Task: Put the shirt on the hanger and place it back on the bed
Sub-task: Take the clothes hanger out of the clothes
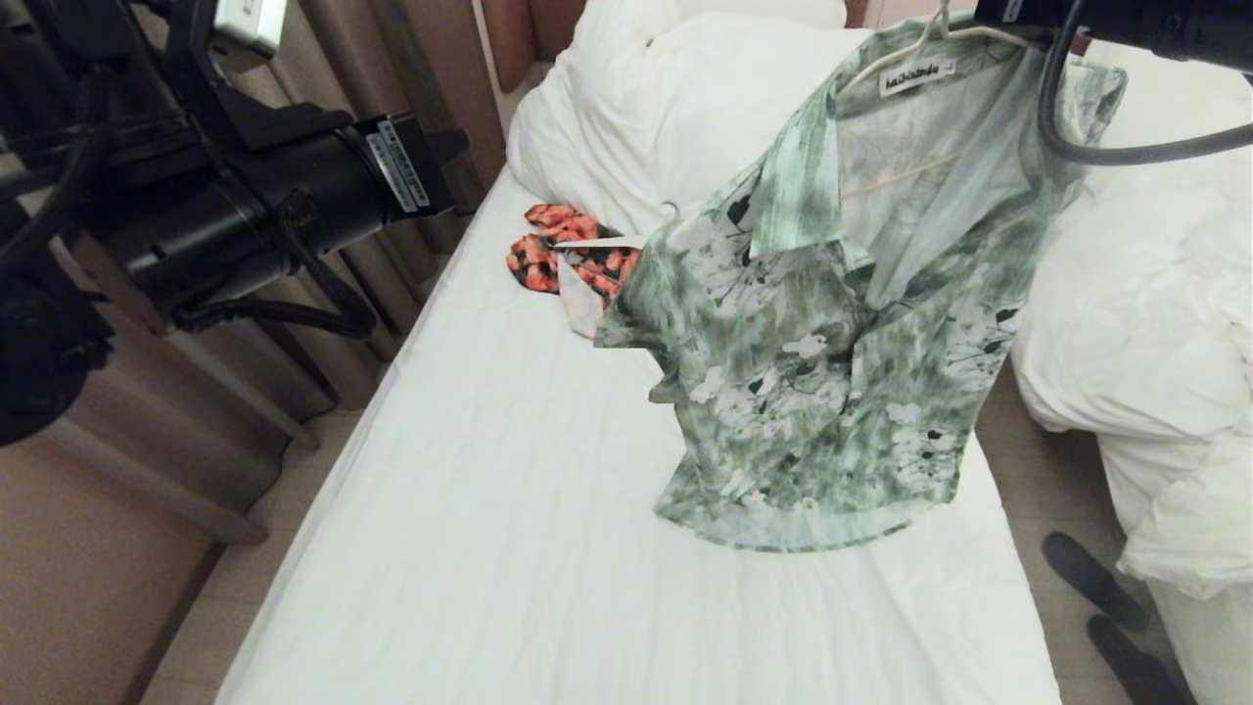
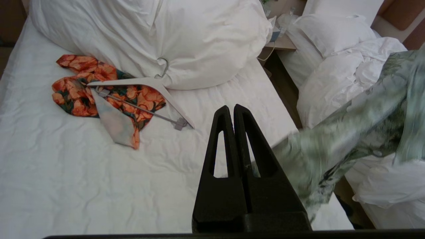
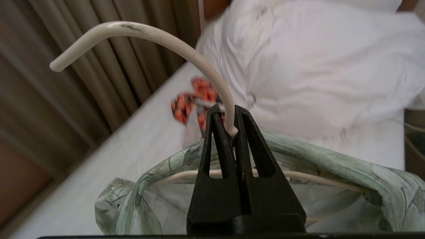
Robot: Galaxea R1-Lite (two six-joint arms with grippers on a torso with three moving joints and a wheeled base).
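Shirt (image 1: 832, 362) hung on hanger (image 3: 186, 49), aloft at 1 o'clock over bed (image 1: 470, 509), right jaws (image 3: 229, 124) clamped on hanger neck, left jaws (image 2: 232, 113) shut, empty; set-down step: next, lower it flat onto sheet.

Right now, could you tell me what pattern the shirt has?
The shirt is mottled green and white with white flowers and dark leaves; head view.

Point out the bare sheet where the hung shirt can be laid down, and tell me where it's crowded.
Free: the wide stretch of sheet on the bed, from the orange-red garment down to the near end, beside the shirt hanging from the hanger in the right tool. Crowded: the head end, with the duvet, the garment and the clip hanger.
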